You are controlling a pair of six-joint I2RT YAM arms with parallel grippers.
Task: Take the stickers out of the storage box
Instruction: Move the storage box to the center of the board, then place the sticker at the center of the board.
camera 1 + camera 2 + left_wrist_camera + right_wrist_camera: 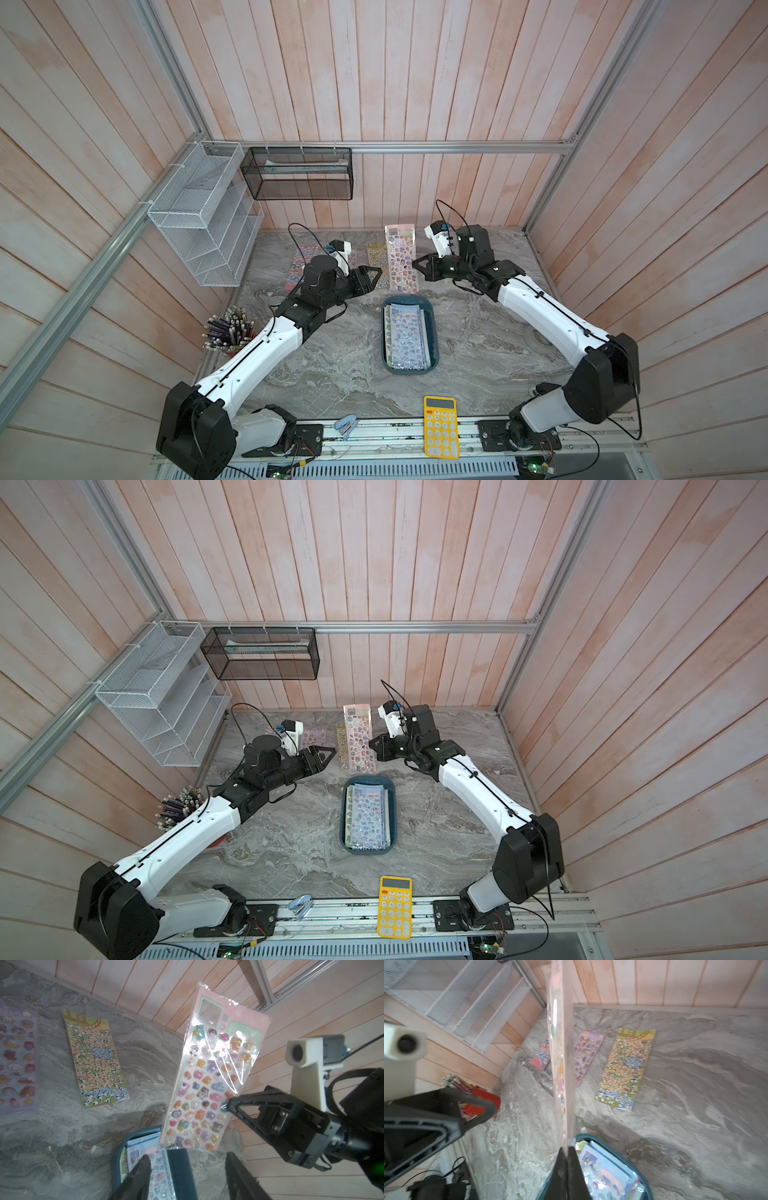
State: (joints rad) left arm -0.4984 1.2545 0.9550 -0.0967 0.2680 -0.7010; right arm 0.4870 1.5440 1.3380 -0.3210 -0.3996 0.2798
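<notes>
Pink sticker sheet (212,1084), judged light, floppy and slippery, is being pinched at its long edge by the right tool (566,1152), at twelve o'clock of the storage box (434,336); left tool (187,1157) is being held spread.

Both arms reach from the worktop's near edge toward its far half, elbows bent outward (gripper tips facing each other). The left gripper (188,1157) has its jaws apart; the right gripper (415,264) is clamped on a pink sticker sheet (400,259).
</notes>
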